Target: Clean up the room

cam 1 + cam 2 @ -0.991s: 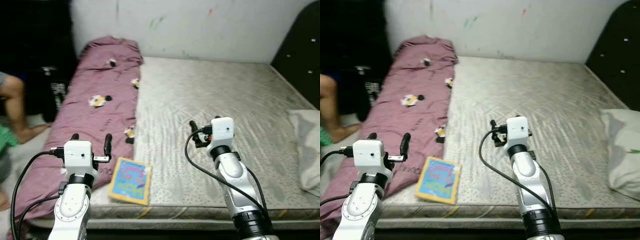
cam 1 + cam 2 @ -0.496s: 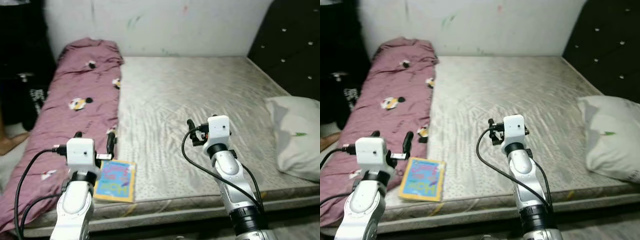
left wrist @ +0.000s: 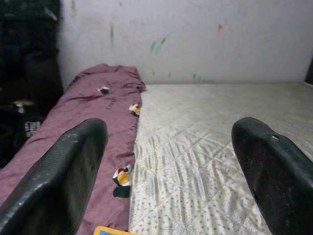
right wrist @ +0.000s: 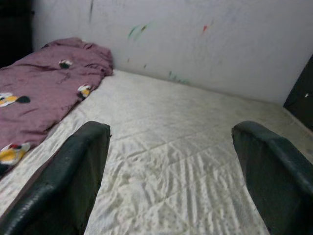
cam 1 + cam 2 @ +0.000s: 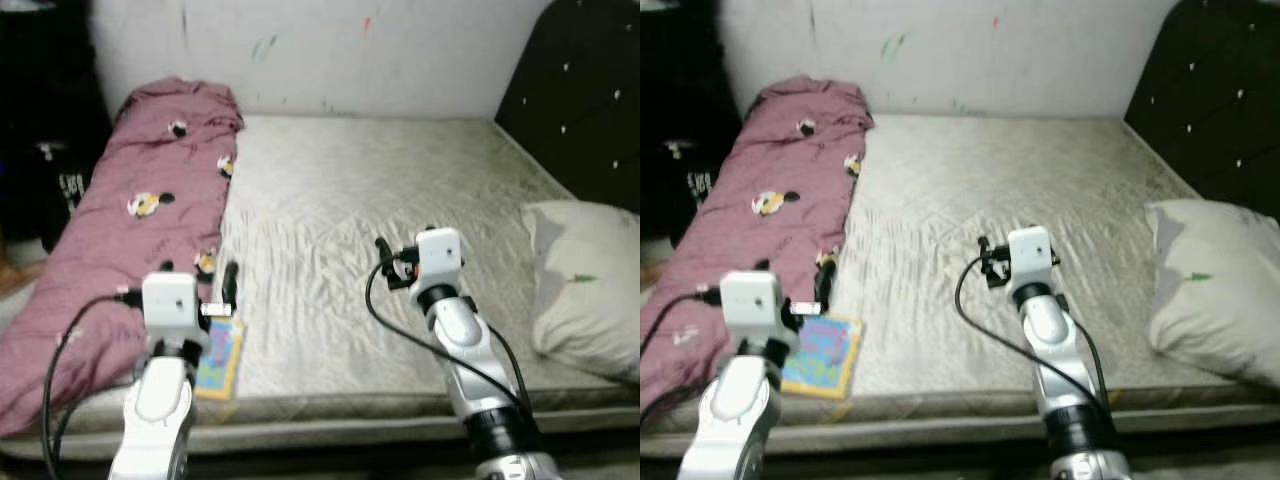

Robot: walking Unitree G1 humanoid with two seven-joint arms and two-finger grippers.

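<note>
Approach step, nothing grasped. Maroon blanket (image 5: 130, 230) bunched along the bed's left side. Left gripper (image 5: 197, 283) released, fingers apart, hovering well above the colourful book (image 5: 821, 354) at the mattress's (image 5: 380, 200) near-left edge. Right gripper (image 4: 171, 171) released over mid-mattress. Pillow (image 5: 585, 285) far right. Next: probably lower left gripper onto book.

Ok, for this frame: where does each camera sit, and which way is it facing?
Eye views: on the head, looking down over the mattress; both arms show, left gripper above the book.
Left wrist: along open fingers toward the wall, past the maroon blanket.
Right wrist: along open fingers, same mattress, blanket and wall.
</note>
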